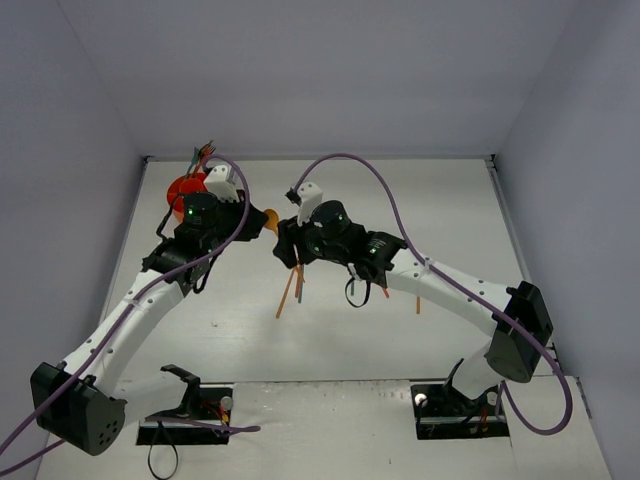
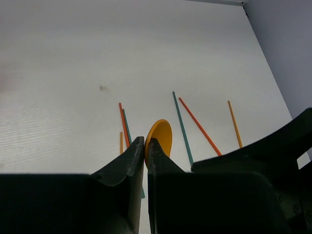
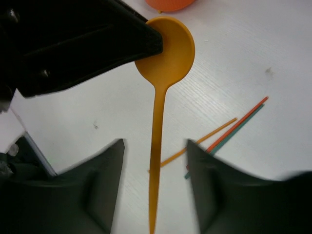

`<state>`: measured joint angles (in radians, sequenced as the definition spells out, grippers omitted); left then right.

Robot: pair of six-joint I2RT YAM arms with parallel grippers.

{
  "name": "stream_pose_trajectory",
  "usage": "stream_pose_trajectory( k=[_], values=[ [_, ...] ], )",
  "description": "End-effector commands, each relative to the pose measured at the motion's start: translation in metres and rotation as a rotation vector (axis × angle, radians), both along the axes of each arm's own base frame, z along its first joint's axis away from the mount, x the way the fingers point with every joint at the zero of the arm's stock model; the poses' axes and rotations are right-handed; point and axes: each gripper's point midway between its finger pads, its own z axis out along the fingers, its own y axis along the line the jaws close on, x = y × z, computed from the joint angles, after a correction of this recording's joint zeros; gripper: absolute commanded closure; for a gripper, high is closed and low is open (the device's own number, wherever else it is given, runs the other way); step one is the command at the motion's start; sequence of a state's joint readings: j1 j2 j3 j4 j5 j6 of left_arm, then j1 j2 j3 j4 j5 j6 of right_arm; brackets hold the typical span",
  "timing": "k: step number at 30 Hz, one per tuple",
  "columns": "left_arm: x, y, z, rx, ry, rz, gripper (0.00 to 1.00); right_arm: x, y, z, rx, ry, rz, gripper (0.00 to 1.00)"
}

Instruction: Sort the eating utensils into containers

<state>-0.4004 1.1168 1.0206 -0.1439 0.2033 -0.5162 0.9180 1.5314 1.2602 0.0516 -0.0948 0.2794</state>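
Note:
My left gripper [image 2: 146, 142] is shut on the bowl of an orange-yellow spoon [image 2: 162, 136], holding it above the table. In the right wrist view the spoon [image 3: 165, 53] hangs with its handle between my right gripper's [image 3: 155, 142] open fingers, which do not touch it. From above, the two grippers, left [image 1: 262, 218] and right [image 1: 285, 240], meet at the spoon [image 1: 271, 222]. The orange-red cup [image 1: 185, 190] stands behind the left gripper with a few utensils [image 1: 203, 153] sticking up from it. Teal [image 2: 182, 126], orange-red [image 2: 200, 126] and gold [image 2: 234, 124] chopsticks lie on the table.
More chopsticks lie under the right arm [image 1: 287, 292] and one just in front of it. The cup's edge shows at the top of the right wrist view [image 3: 168, 4]. Grey walls close the table at the back and both sides.

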Motion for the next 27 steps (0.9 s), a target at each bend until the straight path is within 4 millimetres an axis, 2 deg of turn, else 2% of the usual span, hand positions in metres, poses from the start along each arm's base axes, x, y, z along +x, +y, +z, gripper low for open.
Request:
stream_pose_trajectory(
  k=[1, 2, 4, 5, 10, 12, 15, 17, 20, 21, 25, 27],
  values=[
    [0.010, 0.014, 0.040, 0.069, -0.152, 0.046, 1.00, 0.006, 0.009, 0.036, 0.086, -0.078, 0.002, 0.34],
    [0.014, 0.024, 0.044, 0.111, -0.166, 0.092, 1.00, 0.006, 0.006, 0.033, 0.081, -0.074, -0.005, 0.26],
    [0.019, 0.046, 0.042, 0.219, -0.168, 0.176, 1.00, 0.007, 0.000, 0.027, 0.070, -0.065, -0.019, 0.16],
    [0.022, 0.057, 0.048, 0.280, -0.186, 0.209, 1.00, 0.008, -0.004, 0.024, 0.065, -0.062, -0.032, 0.13],
    [0.035, 0.120, 0.070, 0.598, -0.250, 0.429, 1.00, 0.009, -0.031, 0.015, 0.047, -0.050, -0.083, 0.11],
    [0.047, 0.140, 0.087, 0.737, -0.301, 0.487, 1.00, 0.013, -0.049, 0.017, 0.048, -0.056, -0.120, 0.10],
    [0.072, 0.158, 0.102, 0.850, -0.355, 0.542, 1.00, 0.021, -0.074, 0.007, 0.034, -0.039, -0.166, 0.10],
    [0.087, 0.164, 0.109, 0.933, -0.394, 0.552, 1.00, 0.022, -0.085, 0.007, 0.039, -0.033, -0.175, 0.10],
    [0.119, 0.172, 0.110, 1.020, -0.405, 0.574, 1.00, 0.026, -0.101, 0.003, 0.029, -0.027, -0.191, 0.09],
    [0.126, 0.178, 0.117, 1.031, -0.411, 0.592, 1.00, 0.026, -0.106, 0.003, 0.025, -0.025, -0.196, 0.09],
    [0.163, 0.182, 0.113, 1.118, -0.416, 0.590, 1.00, 0.021, -0.115, 0.000, -0.003, -0.027, -0.186, 0.07],
    [0.182, 0.182, 0.100, 1.165, -0.400, 0.575, 1.00, 0.019, -0.118, -0.002, -0.009, -0.024, -0.180, 0.06]
  ],
)
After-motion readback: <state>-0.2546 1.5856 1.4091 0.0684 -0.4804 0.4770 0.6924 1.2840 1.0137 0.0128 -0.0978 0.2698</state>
